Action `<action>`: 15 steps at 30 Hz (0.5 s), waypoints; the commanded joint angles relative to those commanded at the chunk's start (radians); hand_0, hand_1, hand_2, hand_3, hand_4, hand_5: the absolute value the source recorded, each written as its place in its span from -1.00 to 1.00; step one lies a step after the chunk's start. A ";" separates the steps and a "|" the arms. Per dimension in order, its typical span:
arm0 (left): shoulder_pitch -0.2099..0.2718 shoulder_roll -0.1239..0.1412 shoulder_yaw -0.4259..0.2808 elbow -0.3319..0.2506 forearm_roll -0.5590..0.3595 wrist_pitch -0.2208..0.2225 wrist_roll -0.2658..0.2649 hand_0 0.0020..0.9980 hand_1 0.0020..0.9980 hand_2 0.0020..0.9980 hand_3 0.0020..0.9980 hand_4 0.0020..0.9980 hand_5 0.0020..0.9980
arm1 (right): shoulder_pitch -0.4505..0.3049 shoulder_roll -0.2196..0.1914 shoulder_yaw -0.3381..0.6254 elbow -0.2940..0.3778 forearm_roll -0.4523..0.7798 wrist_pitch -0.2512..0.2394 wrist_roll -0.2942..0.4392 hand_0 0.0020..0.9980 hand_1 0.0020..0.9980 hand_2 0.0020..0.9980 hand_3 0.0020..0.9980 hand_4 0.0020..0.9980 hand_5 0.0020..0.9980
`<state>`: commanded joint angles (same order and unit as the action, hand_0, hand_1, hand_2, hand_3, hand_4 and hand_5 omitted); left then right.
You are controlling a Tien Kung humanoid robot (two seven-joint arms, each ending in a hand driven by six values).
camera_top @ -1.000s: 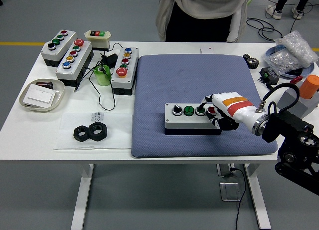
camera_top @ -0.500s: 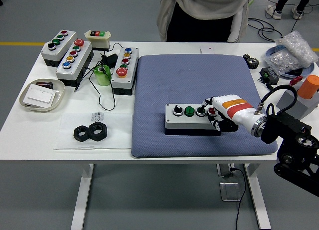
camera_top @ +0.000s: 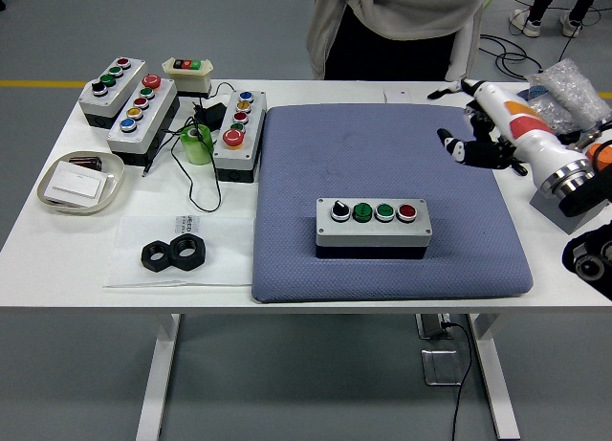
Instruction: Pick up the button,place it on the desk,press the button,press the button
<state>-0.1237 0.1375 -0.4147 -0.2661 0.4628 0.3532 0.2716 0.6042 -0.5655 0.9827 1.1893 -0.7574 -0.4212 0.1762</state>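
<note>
A grey button box [camera_top: 373,226] lies on the blue mat [camera_top: 382,154] near its front middle. It carries a black-and-white knob, two green buttons and a red button [camera_top: 407,211] at its right end. My right hand [camera_top: 470,140] is raised above the mat's right back part, well away from the box, with fingers spread and holding nothing. My left arm is out of view.
Three more button boxes [camera_top: 143,111] and a small switch box [camera_top: 186,73] stand at the back left. A green tape roll [camera_top: 198,144], a tray [camera_top: 80,183] and black nuts [camera_top: 174,253] lie on the left. A person [camera_top: 397,25] stands at the far side. Bagged parts [camera_top: 564,97] sit at the right.
My right hand has left the red-button end of the box and lifted up and back to the right. The box has stayed in place on the mat.
</note>
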 joint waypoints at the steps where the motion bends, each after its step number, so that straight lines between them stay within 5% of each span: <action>1: 0.001 0.000 0.000 0.000 0.001 0.000 0.000 0.48 0.55 0.70 0.53 0.05 1.00 | -0.003 0.001 0.002 -0.008 0.039 0.002 0.000 0.80 0.61 0.75 0.79 0.26 -0.55; 15: 0.002 -0.001 -0.014 0.005 0.018 -0.001 0.001 0.48 0.55 0.70 0.53 0.05 1.00 | -0.021 0.014 0.022 -0.038 0.631 0.003 -0.014 0.80 0.62 0.73 0.76 0.26 -0.47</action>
<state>-0.1219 0.1361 -0.4286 -0.2613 0.4804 0.3518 0.2725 0.5831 -0.5517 1.0048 1.1517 -0.1269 -0.4179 0.1626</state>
